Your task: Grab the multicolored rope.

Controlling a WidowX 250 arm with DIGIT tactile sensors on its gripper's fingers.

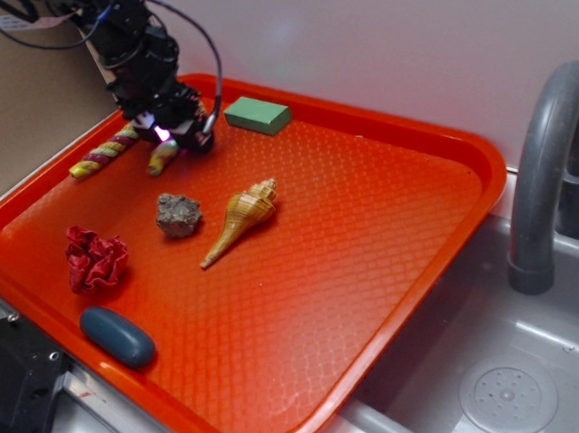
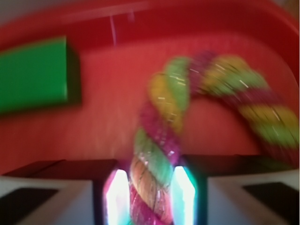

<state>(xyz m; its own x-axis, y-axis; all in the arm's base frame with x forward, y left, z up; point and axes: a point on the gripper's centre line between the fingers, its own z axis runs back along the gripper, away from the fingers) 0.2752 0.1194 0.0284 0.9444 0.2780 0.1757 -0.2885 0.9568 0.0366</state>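
Rope (image 1: 114, 150) is the thing to grab here, and it lies at the far left corner of the orange tray (image 1: 371, 230), bent like an arch with its two ends pointing toward the front. The claw (image 1: 168, 134) stands directly over one leg of this arch. In the wrist view the multicolored rope (image 2: 154, 178) passes between the two lit pads (image 2: 117, 194), which are pressed against its sides or very nearly so. The claw is still partly open and closing around the cord. The wrist picture is blurred, so I cannot say how firm the hold is.

I think this leg was chosen because it is the nearest part with free room on both sides, so the fingers can go down past it without touching anything. The rest of the rope curves away from the claw and appears to lie on the tray.

The green block (image 1: 257, 115) is just beside the rope, further along the far rim. The gray stone (image 1: 178, 214) and the tan seashell (image 1: 242, 220) lie nearer the middle of the tray, well apart from the rope. The dark red fabric ball (image 1: 96, 259) and the blue oval piece (image 1: 117, 335) are toward the front left edge. None of them is in the way.

In my judgement the grasp is nearly done, and because the cord is soft, its free part will probably hang down when lifted.
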